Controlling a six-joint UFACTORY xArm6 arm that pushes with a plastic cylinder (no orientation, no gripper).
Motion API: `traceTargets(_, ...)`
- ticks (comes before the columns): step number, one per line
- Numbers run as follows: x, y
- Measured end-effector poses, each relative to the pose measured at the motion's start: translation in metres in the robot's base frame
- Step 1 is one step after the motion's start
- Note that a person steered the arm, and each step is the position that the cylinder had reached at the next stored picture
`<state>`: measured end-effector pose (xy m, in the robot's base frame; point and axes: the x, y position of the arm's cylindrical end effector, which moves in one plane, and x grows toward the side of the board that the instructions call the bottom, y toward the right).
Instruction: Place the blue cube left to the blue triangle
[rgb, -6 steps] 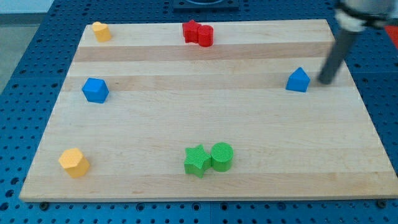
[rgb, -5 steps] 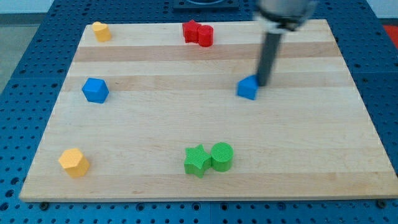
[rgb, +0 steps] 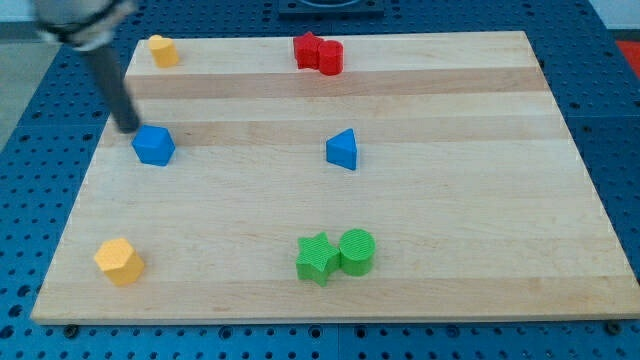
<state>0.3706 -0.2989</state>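
Note:
The blue cube (rgb: 153, 146) sits on the wooden board (rgb: 450, 230) at the view's left. The blue triangle (rgb: 342, 149) lies near the board's middle, well to the right of the cube and at about the same height in the view. My tip (rgb: 129, 128) is just up and left of the blue cube, very close to its corner; I cannot tell if it touches. The rod rises from the tip toward the view's top left.
A red star and a red cylinder (rgb: 319, 54) touch at the top middle. A yellow block (rgb: 162, 50) sits at the top left, another yellow block (rgb: 119, 261) at the bottom left. A green star (rgb: 317, 258) and a green cylinder (rgb: 357, 251) touch at the bottom middle.
The blue triangle was pushed from the board's right to near its middle. My tip then crossed to the left and now stands by the blue cube, which has not moved.

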Motion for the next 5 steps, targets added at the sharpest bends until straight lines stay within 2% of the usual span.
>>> traceTargets(1,0.011,-0.004)
traceTargets(2,0.03,0.05)
traceTargets(3,0.037,0.128)
traceTargets(4,0.037,0.131)
traceTargets(5,0.044,0.04)
